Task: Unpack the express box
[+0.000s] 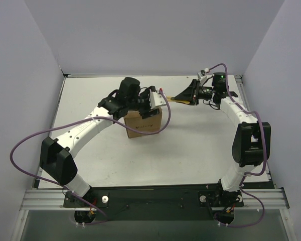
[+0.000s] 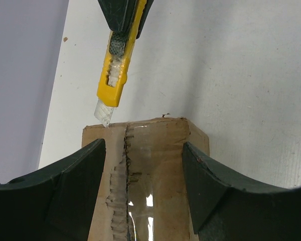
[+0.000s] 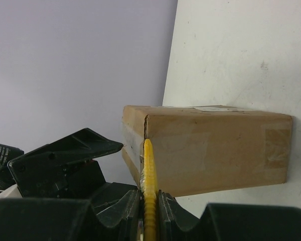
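Left fingers (image 2: 55, 186) spread wide over the express box (image 2: 155, 150); right fingers (image 3: 120, 206) clamp the knife (image 2: 118, 70).

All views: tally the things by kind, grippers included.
cardboard box: 1
utility knife: 1
grippers: 2 (left gripper, right gripper)
Total: 4

Robotics lab test cell: plain grey partition walls (image 1: 150, 35) enclose a white table (image 1: 190, 150); aluminium mounting rail (image 1: 42, 200) along frame bottom.
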Controlling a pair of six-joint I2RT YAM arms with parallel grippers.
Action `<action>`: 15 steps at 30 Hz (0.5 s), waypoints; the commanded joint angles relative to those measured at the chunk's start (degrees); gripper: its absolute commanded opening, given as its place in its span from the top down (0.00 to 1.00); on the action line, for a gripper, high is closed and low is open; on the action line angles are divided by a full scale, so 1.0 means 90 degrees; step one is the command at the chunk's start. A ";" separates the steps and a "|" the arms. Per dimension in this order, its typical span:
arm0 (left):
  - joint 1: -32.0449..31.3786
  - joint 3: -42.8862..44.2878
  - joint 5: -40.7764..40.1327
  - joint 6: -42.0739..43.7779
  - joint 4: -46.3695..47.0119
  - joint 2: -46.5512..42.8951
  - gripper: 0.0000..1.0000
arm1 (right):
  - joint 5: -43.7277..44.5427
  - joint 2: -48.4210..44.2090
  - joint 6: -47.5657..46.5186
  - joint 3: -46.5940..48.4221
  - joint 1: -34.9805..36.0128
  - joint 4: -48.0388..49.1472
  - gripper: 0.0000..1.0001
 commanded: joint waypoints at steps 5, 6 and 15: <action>0.0187 -0.0267 -0.0471 0.0123 -0.0198 -0.0099 0.28 | -0.0437 -0.0486 -0.0448 -0.0018 0.0160 -0.0520 1.00; 0.0197 -0.0287 -0.0451 0.0104 -0.0188 -0.0099 0.28 | -0.0437 -0.0506 -0.0477 -0.0057 0.0170 -0.0540 1.00; 0.0216 -0.0375 -0.0441 0.0123 -0.0120 -0.0138 0.28 | -0.0447 -0.0721 -0.0751 -0.0262 0.0189 -0.0862 1.00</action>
